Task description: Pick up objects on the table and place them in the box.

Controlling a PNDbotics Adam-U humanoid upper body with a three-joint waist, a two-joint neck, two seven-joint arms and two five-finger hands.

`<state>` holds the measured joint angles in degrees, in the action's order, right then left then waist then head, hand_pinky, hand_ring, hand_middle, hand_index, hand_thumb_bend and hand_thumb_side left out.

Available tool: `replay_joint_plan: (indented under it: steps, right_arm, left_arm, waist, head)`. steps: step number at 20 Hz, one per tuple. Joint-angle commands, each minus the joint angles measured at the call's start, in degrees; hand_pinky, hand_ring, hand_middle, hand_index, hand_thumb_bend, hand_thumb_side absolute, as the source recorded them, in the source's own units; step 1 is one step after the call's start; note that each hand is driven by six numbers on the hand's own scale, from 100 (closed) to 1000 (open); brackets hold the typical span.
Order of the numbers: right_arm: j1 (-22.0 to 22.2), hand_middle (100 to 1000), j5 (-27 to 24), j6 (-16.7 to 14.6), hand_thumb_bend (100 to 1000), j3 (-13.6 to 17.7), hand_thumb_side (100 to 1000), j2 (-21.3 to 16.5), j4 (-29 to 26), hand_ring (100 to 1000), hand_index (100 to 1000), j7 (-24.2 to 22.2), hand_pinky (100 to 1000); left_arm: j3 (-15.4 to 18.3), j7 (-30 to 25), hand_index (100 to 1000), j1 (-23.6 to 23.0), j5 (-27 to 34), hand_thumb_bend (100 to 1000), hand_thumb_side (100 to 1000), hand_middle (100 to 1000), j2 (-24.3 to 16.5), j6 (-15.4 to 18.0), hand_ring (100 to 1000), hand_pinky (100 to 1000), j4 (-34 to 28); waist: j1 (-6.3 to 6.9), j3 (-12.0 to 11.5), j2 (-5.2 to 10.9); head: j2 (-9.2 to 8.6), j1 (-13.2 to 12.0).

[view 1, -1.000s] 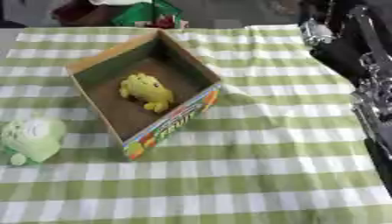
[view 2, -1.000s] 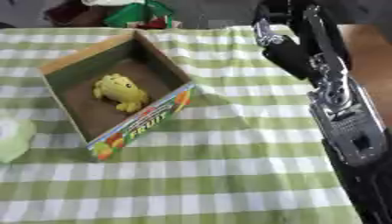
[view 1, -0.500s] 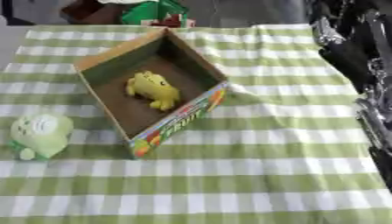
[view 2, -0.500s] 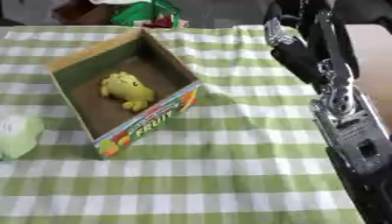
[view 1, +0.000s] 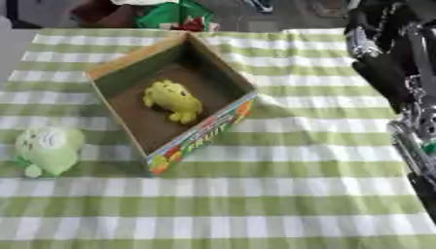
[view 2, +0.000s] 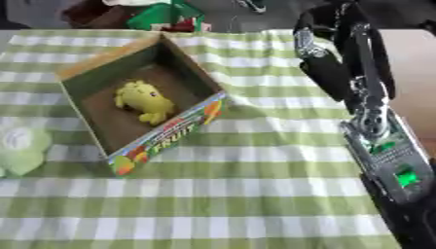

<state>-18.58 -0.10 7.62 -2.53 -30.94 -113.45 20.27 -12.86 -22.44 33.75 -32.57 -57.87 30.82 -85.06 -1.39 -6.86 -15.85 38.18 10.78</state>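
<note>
Since the earlier frames the whole scene has slid a little rightward in both views, box and toys together, so the camera has shifted and nothing on the table has moved; the right arm (view 2: 357, 97) still hangs along the right side, black with silver joints, reaching down toward the lower right corner. Its hand can be made out in the right eye view, but whether the fingers are open or curled cannot be told, and the left hand shows in no view. The box (view 1: 223, 114), open-topped cardboard, sits on the checked cloth (view 1: 281, 194) at the upper left of centre, turned so one corner points toward the camera and its long axis runs from near left to far right. A yellow toy (view 1: 174, 99) lies inside on the box floor, its length running roughly across the box, its narrower end toward the near wall. The near outer wall carries bright fruit pictures and the word "FRUIT", clearest in the right eye view. A green toy (view 1: 47, 148) lies on the cloth just left of the box, close to its near left corner but apart from it, with nothing between. Beyond the far edge of the table lies a green and red heap (view 1: 174, 14).
</note>
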Motion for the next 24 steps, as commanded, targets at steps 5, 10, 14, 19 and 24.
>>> replay_joint_plan:
  steps: [5, 10, 14, 19, 24]
  right_arm:
    - [-0.2, 681, -0.2, 0.4, 100, 0.1, 435, -0.3, -1.1, 798, 896, 0.1, 806]
    - [-0.4, 680, -0.5, 0.6, 100, -0.1, 431, 0.4, -1.1, 798, 895, -0.2, 807]
    - [-0.7, 680, -0.8, 0.7, 100, -0.2, 432, 0.8, -1.1, 799, 894, -0.3, 806]
    - [-1.0, 680, -1.1, 0.8, 100, -0.4, 431, 1.2, -1.1, 799, 894, -0.5, 807]
    - [-1.3, 678, -1.4, 0.8, 100, -0.5, 426, 1.6, -1.1, 799, 892, -0.7, 807]
  left_arm:
    - [-0.1, -5.6, 1000, 4.0, -5.7, 703, 1000, 928, 2.4, 2.0, 905, 858, 2.3]
    - [1.0, -13.1, 1000, 7.8, -13.3, 687, 1000, 925, 7.6, 4.5, 902, 854, 3.5]
    - [1.0, -14.7, 1000, 10.3, -15.0, 677, 1000, 923, 10.2, 5.8, 899, 851, 6.3]
    - [0.5, -15.2, 1000, 13.5, -17.1, 679, 1000, 918, 13.6, 7.1, 895, 847, 11.0]
    - [0.3, -15.1, 1000, 15.6, -19.3, 677, 1000, 908, 16.3, 8.2, 891, 843, 15.4]
  waist:
    - [0.08, -0.1, 1.52]
    - [0.02, -0.1, 2.2]
    - [0.03, 0.1, 2.76]
    - [0.07, 0.5, 3.24]
    - [0.16, 0.9, 3.36]
  head:
    - [-0.39, 0.0]
    - [0.22, 0.2]
    - [0.45, 0.2]
    - [0.34, -0.1]
    - [0.27, -0.3]
